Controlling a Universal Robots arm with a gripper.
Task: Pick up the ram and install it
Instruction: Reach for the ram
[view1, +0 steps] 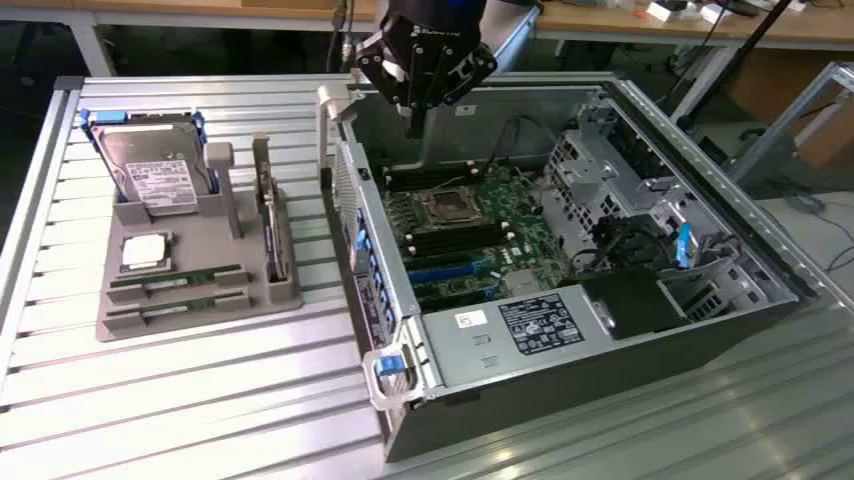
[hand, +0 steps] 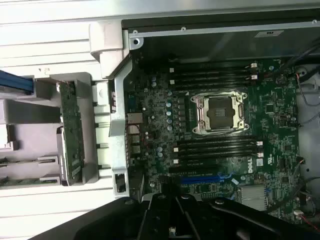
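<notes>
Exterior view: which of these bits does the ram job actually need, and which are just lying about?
For the job:
- ram sticks in the grey holder
- empty memory slots on the motherboard
- open computer case

Just lying about:
- hard drive
- silver processor chip
- upright expansion card

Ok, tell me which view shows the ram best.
The exterior view: both ram sticks lie full length in the grey holder beside the case. The wrist view cuts them off, showing just a thin part of each.
</notes>
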